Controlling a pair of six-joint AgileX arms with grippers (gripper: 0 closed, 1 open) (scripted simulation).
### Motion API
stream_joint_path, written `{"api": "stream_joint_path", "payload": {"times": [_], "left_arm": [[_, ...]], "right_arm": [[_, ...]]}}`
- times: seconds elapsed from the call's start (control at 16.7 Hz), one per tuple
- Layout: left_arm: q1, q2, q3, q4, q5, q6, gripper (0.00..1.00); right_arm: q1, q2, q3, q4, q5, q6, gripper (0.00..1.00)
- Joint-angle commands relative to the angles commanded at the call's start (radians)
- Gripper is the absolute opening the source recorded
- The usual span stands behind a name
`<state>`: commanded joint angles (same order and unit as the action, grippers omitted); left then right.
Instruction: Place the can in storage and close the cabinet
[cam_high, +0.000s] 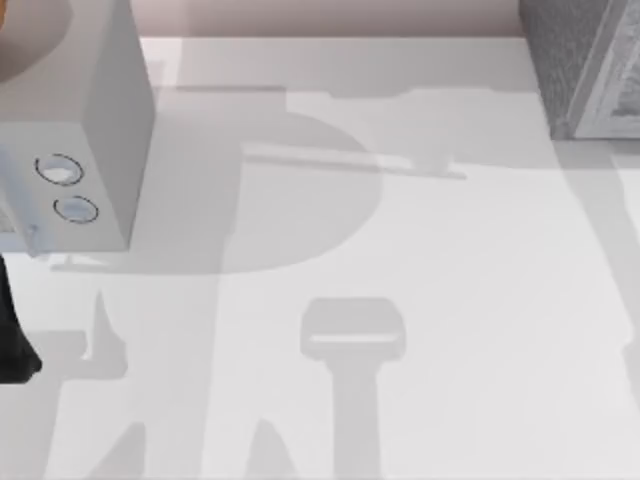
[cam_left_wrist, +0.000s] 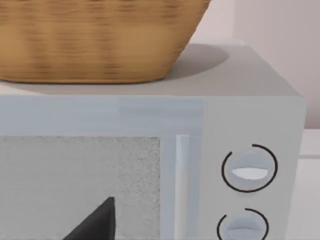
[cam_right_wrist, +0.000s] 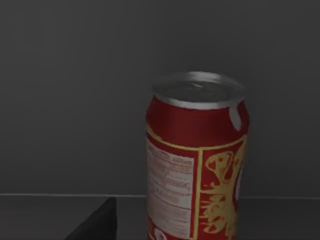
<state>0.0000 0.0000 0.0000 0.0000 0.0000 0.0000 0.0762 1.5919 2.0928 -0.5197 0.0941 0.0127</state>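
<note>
Can: you see the red cylindrical can (cam_right_wrist: 196, 160) with gold label and silver top upright inside a dark grey enclosure, close before the right wrist camera.
Right end effector: one dark fingertip (cam_right_wrist: 95, 222) beside the can; opening cannot be told.
Left end effector: dark fingertip (cam_left_wrist: 95, 222) before the grey microwave (cam_left_wrist: 150, 165) with two round dials, a woven wicker basket (cam_left_wrist: 95, 40) on top; opening cannot be told.
Table: white table (cam_high: 420, 300), microwave at its left.

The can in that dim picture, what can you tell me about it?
The can stands upright on a dark grey floor before a dark grey wall, in a dim enclosed space. Its body is red with yellow-gold ornament and a panel of small print; the round top is plain silver metal. Nothing visibly touches it; a black claw finger shows nearby.
</note>
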Motion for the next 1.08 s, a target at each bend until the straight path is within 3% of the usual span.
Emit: {"api": "stream_joint_path", "payload": {"times": [0.72, 1.08], "left_arm": [[0.0, 0.0, 0.0, 0.0, 0.0, 0.0, 1.0], [0.0, 0.0, 0.0, 0.0, 0.0, 0.0, 1.0]], "right_arm": [[-0.044, -0.976, -1.261, 0.323, -0.063, -0.007, 1.0], [-0.065, -1.374, -1.792, 0.451, -0.084, -0.01, 1.0]]}}
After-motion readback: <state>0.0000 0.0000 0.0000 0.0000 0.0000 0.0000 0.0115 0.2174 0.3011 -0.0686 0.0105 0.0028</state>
